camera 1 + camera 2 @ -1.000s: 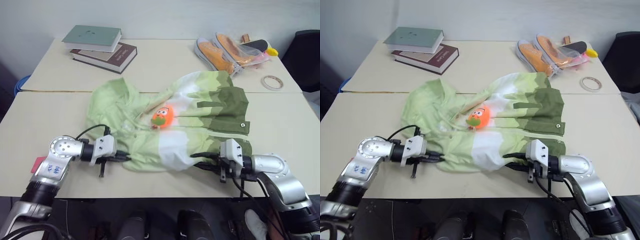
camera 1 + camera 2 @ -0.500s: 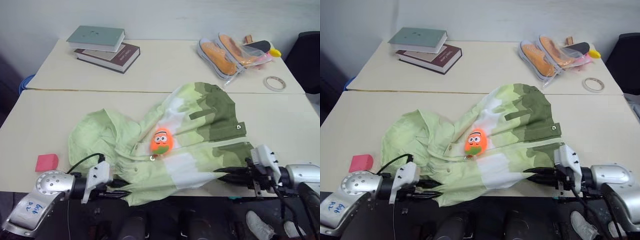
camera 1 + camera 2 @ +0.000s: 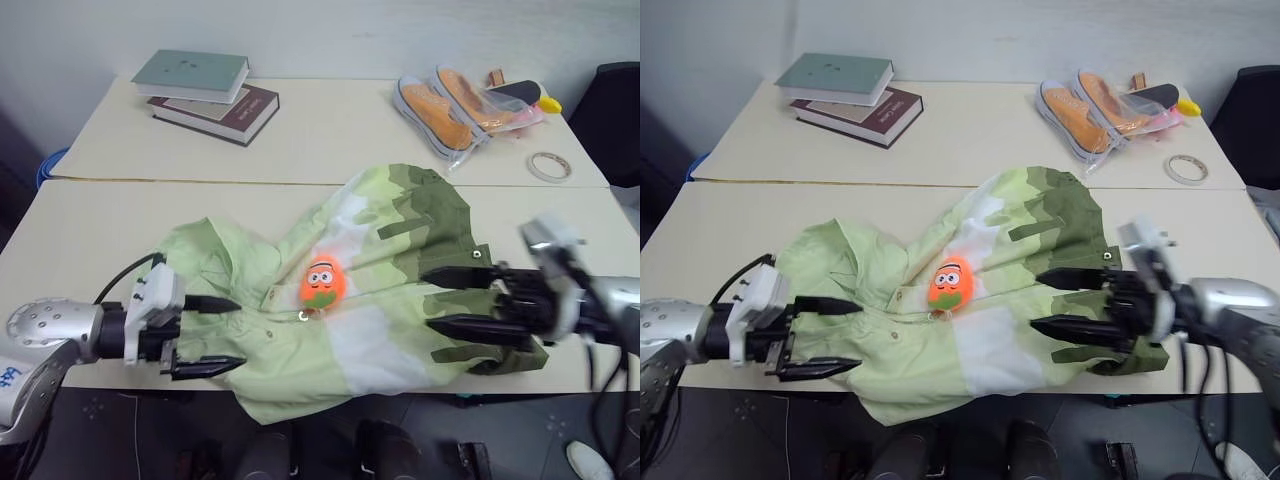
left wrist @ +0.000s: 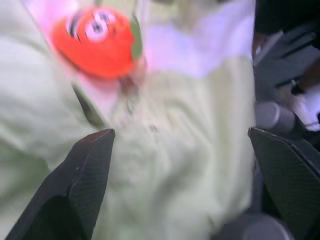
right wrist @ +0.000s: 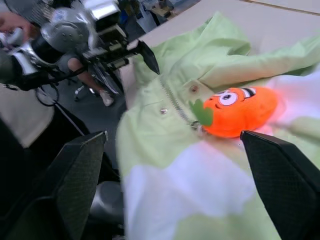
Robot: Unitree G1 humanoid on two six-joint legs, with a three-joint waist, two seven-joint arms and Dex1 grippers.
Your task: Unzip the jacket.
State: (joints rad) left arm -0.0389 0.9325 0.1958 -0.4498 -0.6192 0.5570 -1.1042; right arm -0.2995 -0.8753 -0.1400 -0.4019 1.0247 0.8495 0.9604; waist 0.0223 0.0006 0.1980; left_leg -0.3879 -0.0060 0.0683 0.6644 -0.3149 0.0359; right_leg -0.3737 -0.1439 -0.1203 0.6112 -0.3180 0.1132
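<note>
Hovering: left gripper (image 3: 225, 334) and right gripper (image 3: 450, 300), fingers wide, empty
Jacket (image 3: 350, 300): soft, light; likely best pinched at orange charm (image 3: 321, 284)

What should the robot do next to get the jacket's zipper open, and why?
Probably bring the right gripper to the orange charm and close on it. Both grippers are open and hold nothing, the left gripper hovering near the collar, and the jacket lies flat with the charm on top in the middle.
</note>
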